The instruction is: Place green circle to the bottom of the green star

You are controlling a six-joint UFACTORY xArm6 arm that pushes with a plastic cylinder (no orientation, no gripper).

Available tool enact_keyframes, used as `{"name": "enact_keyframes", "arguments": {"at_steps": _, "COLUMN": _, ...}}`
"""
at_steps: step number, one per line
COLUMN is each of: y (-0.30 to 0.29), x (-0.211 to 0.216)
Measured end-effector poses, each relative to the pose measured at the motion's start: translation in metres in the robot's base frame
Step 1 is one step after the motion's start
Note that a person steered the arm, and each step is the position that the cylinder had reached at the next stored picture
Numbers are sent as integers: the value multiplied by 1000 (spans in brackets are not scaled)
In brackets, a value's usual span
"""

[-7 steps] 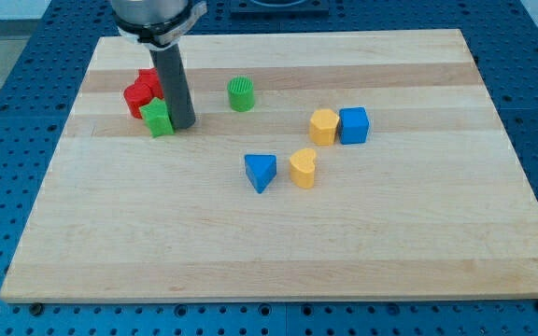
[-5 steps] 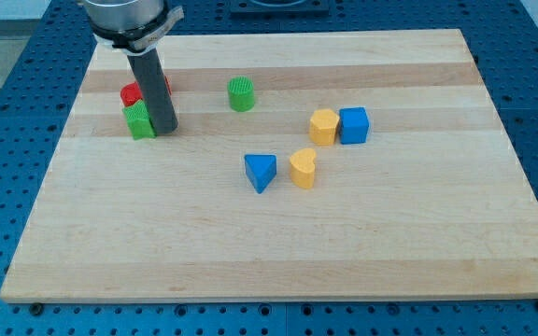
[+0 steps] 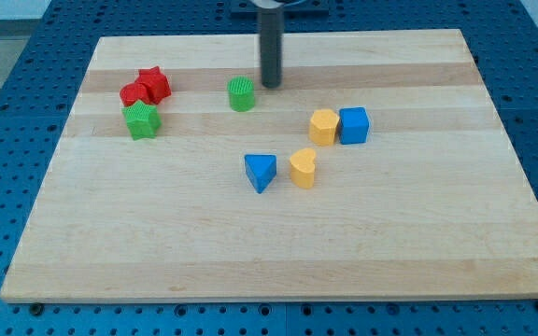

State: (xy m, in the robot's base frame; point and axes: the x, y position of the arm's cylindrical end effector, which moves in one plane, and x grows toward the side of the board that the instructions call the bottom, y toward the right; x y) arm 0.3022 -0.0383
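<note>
Resting on the board, my tip (image 3: 270, 86) is seen just to the view's upper right of the green circle (image 3: 241, 94), apart from it; nothing is held. The green star (image 3: 142, 120) is found well to the view's left, below two red blocks (image 3: 146, 87).

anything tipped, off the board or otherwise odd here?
Nothing stands out. All blocks sit flat on the board. The green circle is still right of the green star, not below it. My tip is just upper right of the circle.
</note>
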Motion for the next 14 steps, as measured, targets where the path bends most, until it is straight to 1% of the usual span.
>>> {"name": "enact_keyframes", "arguments": {"at_steps": 1, "y": -23, "x": 40}}
{"name": "enact_keyframes", "arguments": {"at_steps": 3, "y": -43, "x": 117}}
{"name": "enact_keyframes", "arguments": {"at_steps": 4, "y": -46, "x": 150}}
{"name": "enact_keyframes", "arguments": {"at_steps": 5, "y": -67, "x": 166}}
{"name": "enact_keyframes", "arguments": {"at_steps": 6, "y": -75, "x": 159}}
{"name": "enact_keyframes", "arguments": {"at_steps": 8, "y": -43, "x": 144}}
{"name": "enact_keyframes", "arguments": {"at_steps": 9, "y": -57, "x": 125}}
{"name": "enact_keyframes", "arguments": {"at_steps": 10, "y": -82, "x": 121}}
{"name": "enact_keyframes", "arguments": {"at_steps": 11, "y": -104, "x": 121}}
{"name": "enact_keyframes", "arguments": {"at_steps": 13, "y": -130, "x": 123}}
{"name": "enact_keyframes", "arguments": {"at_steps": 14, "y": -133, "x": 125}}
